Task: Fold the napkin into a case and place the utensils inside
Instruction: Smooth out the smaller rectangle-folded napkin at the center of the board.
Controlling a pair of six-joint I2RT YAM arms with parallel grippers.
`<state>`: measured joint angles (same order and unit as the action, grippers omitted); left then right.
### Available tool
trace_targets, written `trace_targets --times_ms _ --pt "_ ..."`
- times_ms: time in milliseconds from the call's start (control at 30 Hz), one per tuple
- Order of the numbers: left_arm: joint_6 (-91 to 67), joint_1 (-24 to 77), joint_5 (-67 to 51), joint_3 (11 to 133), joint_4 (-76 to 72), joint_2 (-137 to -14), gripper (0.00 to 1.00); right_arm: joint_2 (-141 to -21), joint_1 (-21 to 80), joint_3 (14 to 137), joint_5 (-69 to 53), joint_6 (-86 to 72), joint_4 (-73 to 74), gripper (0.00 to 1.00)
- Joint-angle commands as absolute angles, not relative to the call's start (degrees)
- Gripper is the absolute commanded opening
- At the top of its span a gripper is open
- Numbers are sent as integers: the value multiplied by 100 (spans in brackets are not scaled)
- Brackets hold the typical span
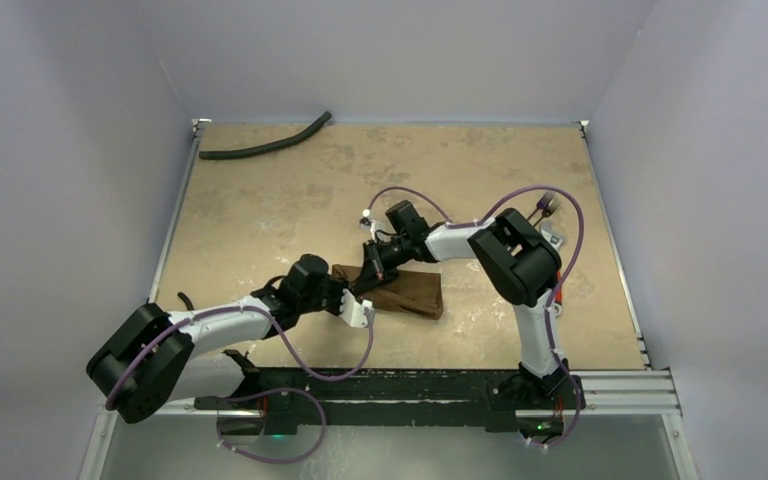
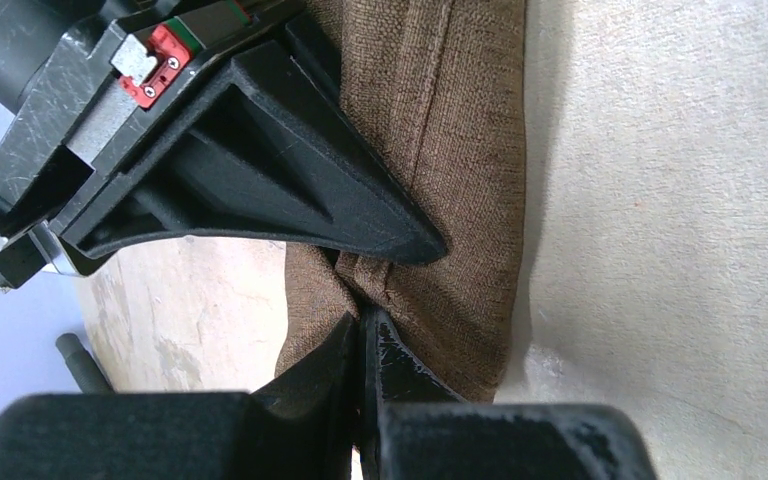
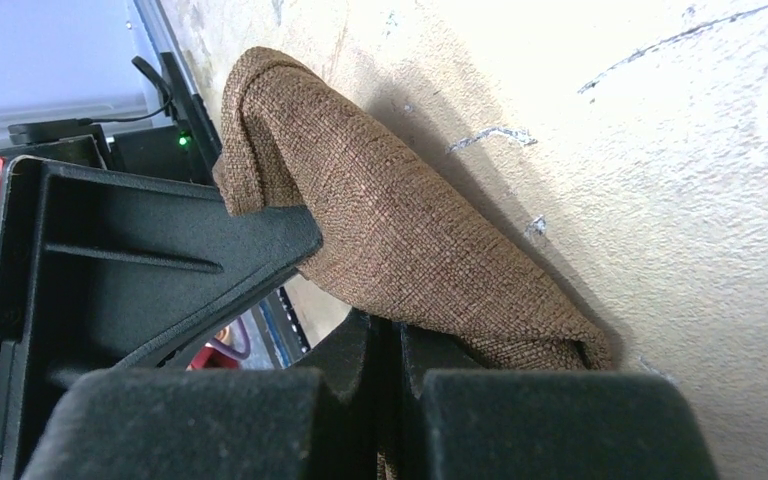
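Pinching the napkin (image 1: 412,294) at its left end, both your tools were clamped on cloth; the left tool (image 2: 362,322) had its jaws shut on a small raised pleat; the right tool (image 3: 393,328) was closed on the fabric just beside it, so the two tools nearly touched. The napkin lay as a folded brown wedge near the middle of the table (image 1: 280,200), between the arms; the utensils (image 1: 543,208) seemed to lie well apart at the far right, too small for you to make out piece by piece. You could have judged the cloth light, soft and limp; it would sag and fall open wherever you left it unsupported; its coarse weave should have held well in the pads. You were best taking it by a corner or a folded edge, catching every layer, never the slack middle.
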<state>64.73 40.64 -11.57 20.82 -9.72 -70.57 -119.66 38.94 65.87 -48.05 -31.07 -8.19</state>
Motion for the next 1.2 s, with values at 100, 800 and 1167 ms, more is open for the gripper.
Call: trace_targets --times_ms 100,800,1167 --pt "6719 4130 -1187 1925 -994 -6996 0 -11620 3867 6950 -4427 -2986 -226 0" --pt "6661 4076 -1388 2282 -724 -7112 0 -11283 3966 6474 -4709 -3409 -1933 0" --pt "6408 3859 -1250 2777 -312 -7165 1 -12355 3957 6408 -4086 -3158 -1268 0"
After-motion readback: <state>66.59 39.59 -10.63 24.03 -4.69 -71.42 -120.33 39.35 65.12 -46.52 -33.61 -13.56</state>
